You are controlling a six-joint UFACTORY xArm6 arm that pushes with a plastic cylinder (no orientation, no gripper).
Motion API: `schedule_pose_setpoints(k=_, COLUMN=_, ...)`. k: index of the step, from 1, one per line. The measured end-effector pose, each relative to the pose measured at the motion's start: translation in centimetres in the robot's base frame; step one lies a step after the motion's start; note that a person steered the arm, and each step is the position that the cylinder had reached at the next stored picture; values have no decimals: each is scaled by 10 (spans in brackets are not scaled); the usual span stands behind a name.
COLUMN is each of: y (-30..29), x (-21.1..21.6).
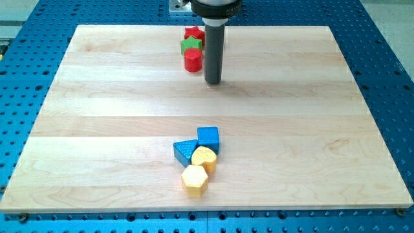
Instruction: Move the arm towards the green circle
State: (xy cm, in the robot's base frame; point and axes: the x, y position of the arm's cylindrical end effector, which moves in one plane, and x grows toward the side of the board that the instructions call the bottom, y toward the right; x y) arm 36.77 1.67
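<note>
My tip (213,82) rests on the wooden board (97,129) near the view's top centre. Just left of the rod is a tight column of three blocks: a red star (193,33) at the top, a green block (189,44) that looks star-shaped in the middle, and a red cylinder (193,60) at the bottom. The tip is right of the red cylinder and slightly below it, a small gap apart. No other green block shows. The rod hides part of the board behind it.
A cluster lies at the lower centre: a blue cube (208,138), a blue triangle (185,151), a yellow rounded block (204,158) and a yellow hexagon (194,179). A blue perforated table surrounds the board.
</note>
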Motion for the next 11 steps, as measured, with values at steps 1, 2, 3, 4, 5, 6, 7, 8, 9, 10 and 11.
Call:
schedule_pose_setpoints(k=1, y=58, x=-3)
schedule_pose_setpoints(k=2, y=129, x=-41)
schedule_pose_setpoints(k=3, y=138, x=-103)
schedule_pose_setpoints(k=4, y=123, x=-119)
schedule_pose_setpoints(k=5, y=114, x=-128)
schedule_pose_setpoints(k=6, y=114, x=-139)
schedule_pose_setpoints(k=7, y=114, x=-144)
schedule_pose_setpoints(k=8, y=114, x=-145)
schedule_pose_setpoints(k=9, y=103, x=-145)
schedule_pose_setpoints(k=10, y=78, x=-145)
schedule_pose_setpoints(k=11, y=46, x=-145)
